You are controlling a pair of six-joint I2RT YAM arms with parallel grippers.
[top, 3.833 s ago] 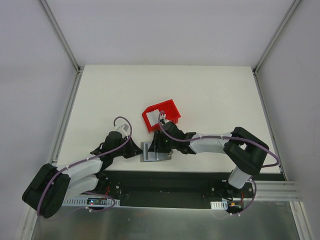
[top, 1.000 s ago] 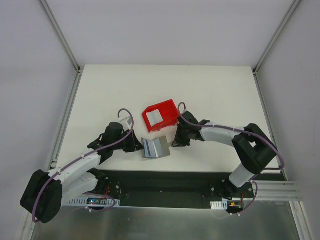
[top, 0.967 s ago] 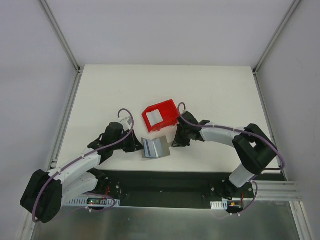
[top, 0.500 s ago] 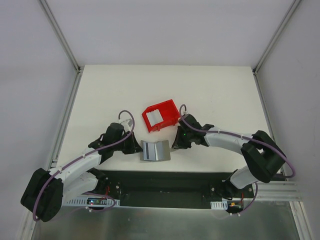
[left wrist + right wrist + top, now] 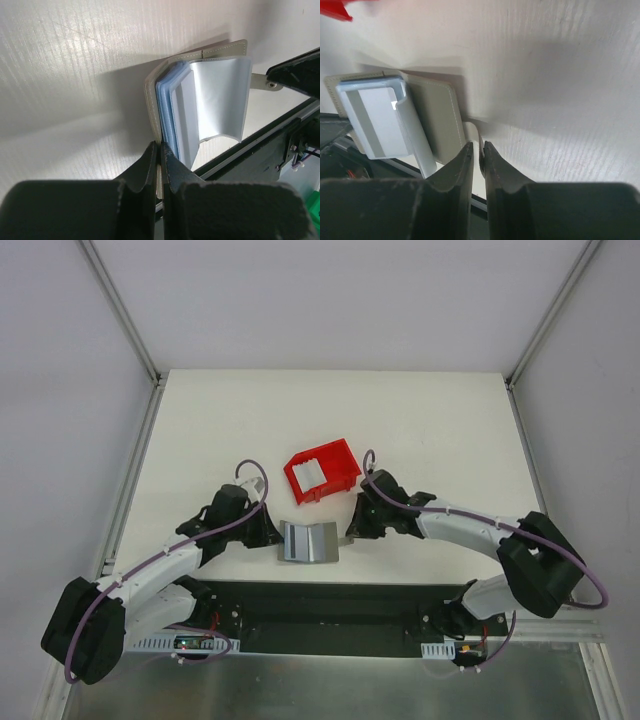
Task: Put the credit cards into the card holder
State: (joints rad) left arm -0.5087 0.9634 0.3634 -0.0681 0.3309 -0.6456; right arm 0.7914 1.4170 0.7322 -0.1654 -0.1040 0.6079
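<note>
Between left gripper, clamped shut on its cover, and right gripper, narrowly pinching its tab, card holder lies spread; next, 1 should fetch credit cards.

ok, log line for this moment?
card holder: open on table | left hand: shut on its left side | right hand: shut on its right side | credit cards: in red bin

I count one holder, just on the near side of the bin, and one bin. Pale cards lie inside the bin, but I cannot tell how many. I see two arms, the left arm left of the bin and the right arm to its right. One table carries everything.
</note>
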